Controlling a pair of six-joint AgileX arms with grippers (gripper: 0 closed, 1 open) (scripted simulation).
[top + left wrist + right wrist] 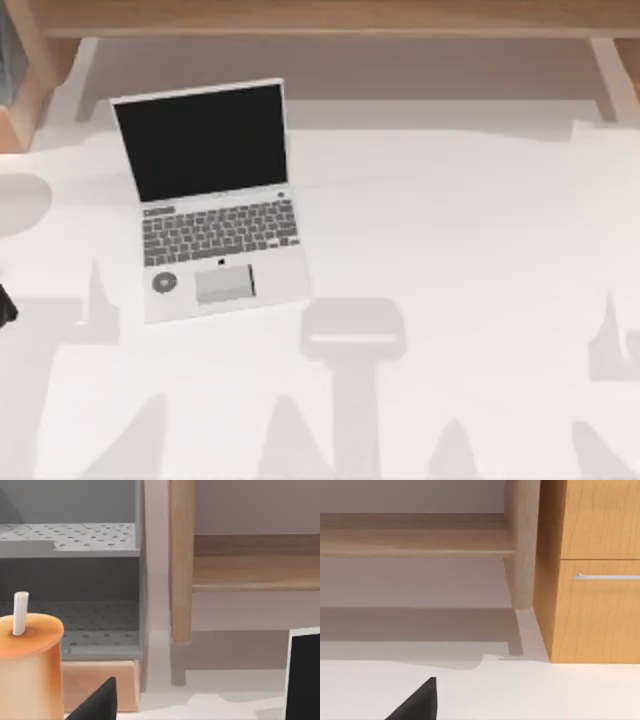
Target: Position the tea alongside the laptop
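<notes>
Tea [27,672]: seen in the left wrist view, close to the camera, upright, orange-brown top with a white straw [20,613] sticking up. It stands in front of a grey perforated 2-shelf rack [100,545], with a tan block [100,685] under the rack just behind it. Cannot tell whether the cup is gripped or just standing near the left gripper [97,705]; only 1 dark fingertip shows beside it, so how far the fingers are apart cannot be told.

Laptop [210,195]: top view has it open on the white table [470,250], left of centre, black screen toward the back, grey keys, trackpad and round grey mark toward the front, slightly rotated. The left wrist view catches only a black screen edge of the laptop [304,675], well apart from the tea.

Top view also shows a small dark piece at the far left edge, likely part of the left arm [6,305].

Right wrist view: 1 dark fingertip of the right gripper [417,702] over bare white table, nothing held that is visible, opening cannot be told. Beyond it a wooden leg [522,545], a low wooden rail [415,535] and a wooden drawer cabinet [592,570] with a metal handle [607,576].
</notes>
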